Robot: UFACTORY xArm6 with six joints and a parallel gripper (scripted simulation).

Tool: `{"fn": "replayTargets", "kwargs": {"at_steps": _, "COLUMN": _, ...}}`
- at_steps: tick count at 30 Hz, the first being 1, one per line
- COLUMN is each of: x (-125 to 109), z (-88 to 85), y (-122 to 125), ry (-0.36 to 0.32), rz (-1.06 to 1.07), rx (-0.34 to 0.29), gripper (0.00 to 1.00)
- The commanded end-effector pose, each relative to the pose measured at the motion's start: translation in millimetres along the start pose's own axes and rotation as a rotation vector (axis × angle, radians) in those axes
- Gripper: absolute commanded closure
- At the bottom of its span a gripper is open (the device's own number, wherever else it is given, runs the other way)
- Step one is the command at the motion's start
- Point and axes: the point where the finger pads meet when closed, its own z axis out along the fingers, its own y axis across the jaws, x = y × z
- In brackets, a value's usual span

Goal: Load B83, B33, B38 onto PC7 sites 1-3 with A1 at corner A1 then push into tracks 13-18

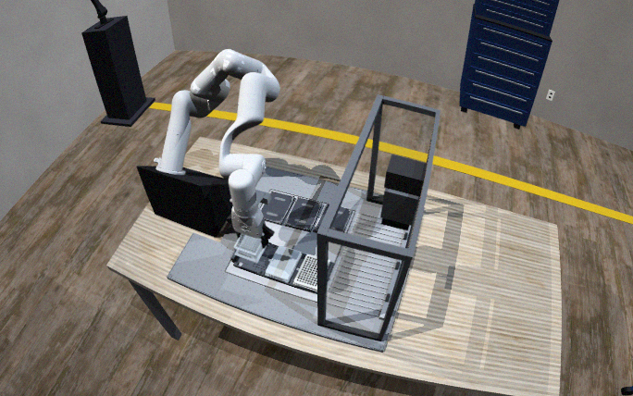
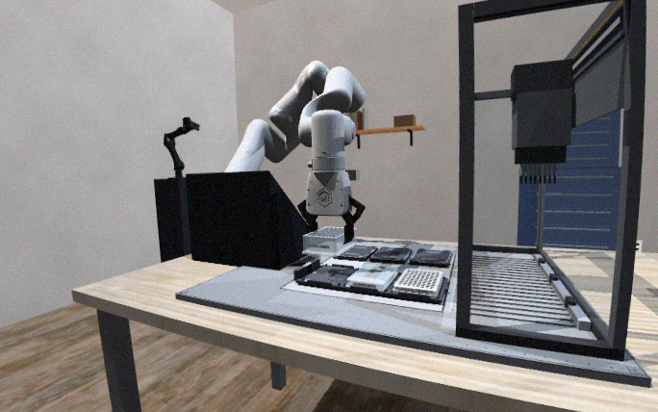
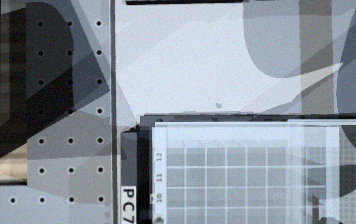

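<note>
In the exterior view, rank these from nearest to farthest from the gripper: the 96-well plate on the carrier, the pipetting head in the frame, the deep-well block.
1. Deep-well block: held in the gripper.
2. 96-well plate: on the carrier, lower right.
3. Pipetting head: high inside the frame, far right.

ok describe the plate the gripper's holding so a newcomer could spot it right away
Start at the white arm, whose gripper is shut on the deep-well block. The block hangs just above the empty handle-end site of the dark carrier. It is the tallest of the plates and the only one off the deck.
</note>
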Motion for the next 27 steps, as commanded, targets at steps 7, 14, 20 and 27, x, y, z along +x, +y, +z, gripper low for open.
{"fn": "replayTargets", "kwargs": {"at_steps": 7, "x": -0.5, "z": 12.5, "y": 1.6, "ry": -0.002, "rz": -0.001, "rx": -0.004, "gripper": 1.0}}
{"fn": "replayTargets", "kwargs": {"at_steps": 14, "x": -0.5, "z": 24.2, "y": 1.6, "ry": -0.002, "rz": -0.001, "rx": -0.004, "gripper": 1.0}}
{"fn": "replayTargets", "kwargs": {"at_steps": 20, "x": -0.5, "z": 34.2, "y": 1.6, "ry": -0.002, "rz": -0.001, "rx": -0.004, "gripper": 1.0}}
{"fn": "replayTargets", "kwargs": {"at_steps": 27, "x": -0.5, "z": 42.5, "y": 1.6, "ry": -0.002, "rz": -0.001, "rx": -0.004, "gripper": 1.0}}
